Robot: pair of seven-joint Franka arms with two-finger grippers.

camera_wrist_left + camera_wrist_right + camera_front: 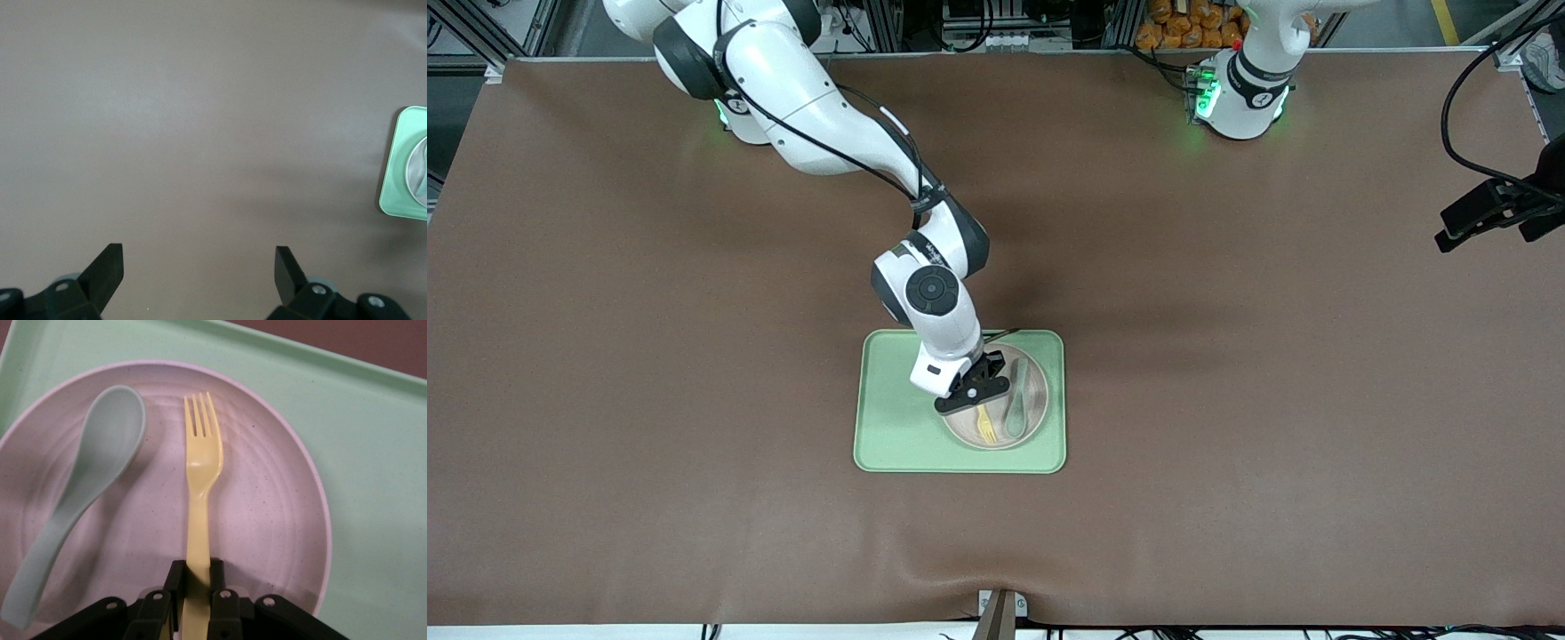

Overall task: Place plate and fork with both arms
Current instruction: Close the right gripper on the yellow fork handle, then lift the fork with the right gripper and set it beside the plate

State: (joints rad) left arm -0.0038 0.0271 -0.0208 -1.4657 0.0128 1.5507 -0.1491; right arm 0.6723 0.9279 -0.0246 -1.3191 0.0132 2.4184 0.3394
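Reaching down, right gripper pinches fork on plate; left arm waits.

White jointed arms, black joint bands, black cables, green base lights

Fork handle end hidden between right gripper fingers and cut by frame edge in right wrist view. In front view, right gripper covers part of plate and upper end of fork. Tray and plate cut by frame edge in left wrist view. Left gripper body cut off there. Left arm upper links out of front view.
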